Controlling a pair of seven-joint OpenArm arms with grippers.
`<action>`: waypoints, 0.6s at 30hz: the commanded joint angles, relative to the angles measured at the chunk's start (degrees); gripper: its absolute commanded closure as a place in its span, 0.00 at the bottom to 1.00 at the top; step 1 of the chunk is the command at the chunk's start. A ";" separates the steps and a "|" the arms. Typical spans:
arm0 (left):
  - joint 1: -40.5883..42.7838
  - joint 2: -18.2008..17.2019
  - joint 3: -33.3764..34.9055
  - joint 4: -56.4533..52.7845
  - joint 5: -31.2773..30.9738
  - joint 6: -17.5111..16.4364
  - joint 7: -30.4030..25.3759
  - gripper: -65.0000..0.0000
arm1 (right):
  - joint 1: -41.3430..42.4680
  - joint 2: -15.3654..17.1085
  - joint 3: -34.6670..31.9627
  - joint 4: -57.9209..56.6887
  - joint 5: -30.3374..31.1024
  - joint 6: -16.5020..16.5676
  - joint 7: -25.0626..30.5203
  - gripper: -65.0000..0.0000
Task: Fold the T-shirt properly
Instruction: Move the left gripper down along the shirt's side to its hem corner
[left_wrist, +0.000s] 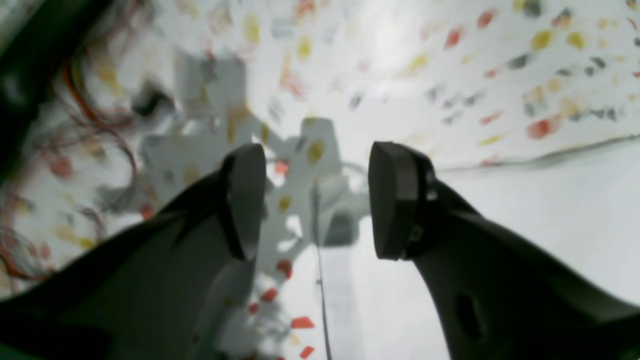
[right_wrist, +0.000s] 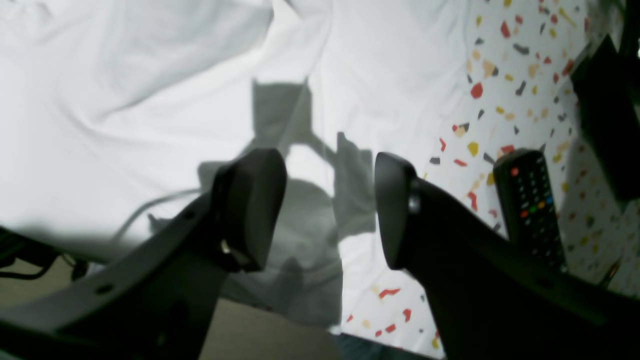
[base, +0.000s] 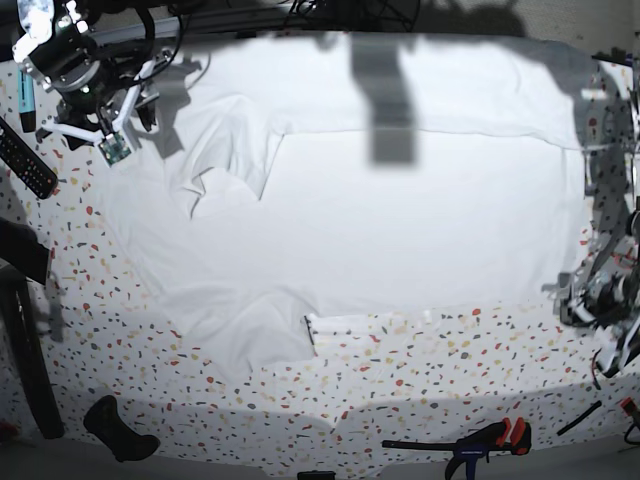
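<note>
The white T-shirt (base: 400, 220) lies spread over most of the terrazzo tabletop (base: 420, 370), with a sleeve bunched at the upper left and the other sticking out at the lower left. In the left wrist view my left gripper (left_wrist: 317, 200) is open, nothing between its dark fingers, just off the T-shirt's edge (left_wrist: 550, 210). The image there is blurred. My right gripper (right_wrist: 325, 210) is also open and empty, hovering above the T-shirt (right_wrist: 125, 100) near the table's edge. In the base view the right arm (base: 85, 85) is at the top left and the left arm (base: 610, 290) at the right edge.
A black remote control (right_wrist: 530, 205) lies on the tabletop beside the right gripper, at the left edge (base: 25, 160) in the base view. A blue marker (base: 25, 95) lies near it. A black clamp with red handles (base: 490, 440) and a black object (base: 120, 430) sit along the front edge.
</note>
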 joint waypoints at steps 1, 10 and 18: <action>-2.75 -1.01 -0.15 -3.43 -0.94 -2.80 -3.63 0.50 | -0.04 0.39 0.42 1.01 0.11 -0.42 0.90 0.51; -2.97 -0.74 -0.15 -12.37 -4.52 -10.64 -8.26 0.50 | -0.02 0.31 0.37 1.01 1.57 -0.35 0.96 0.51; -0.46 0.35 -0.15 -12.37 -8.17 -10.64 -4.57 0.50 | -0.02 0.28 0.37 1.01 1.57 -0.35 2.01 0.51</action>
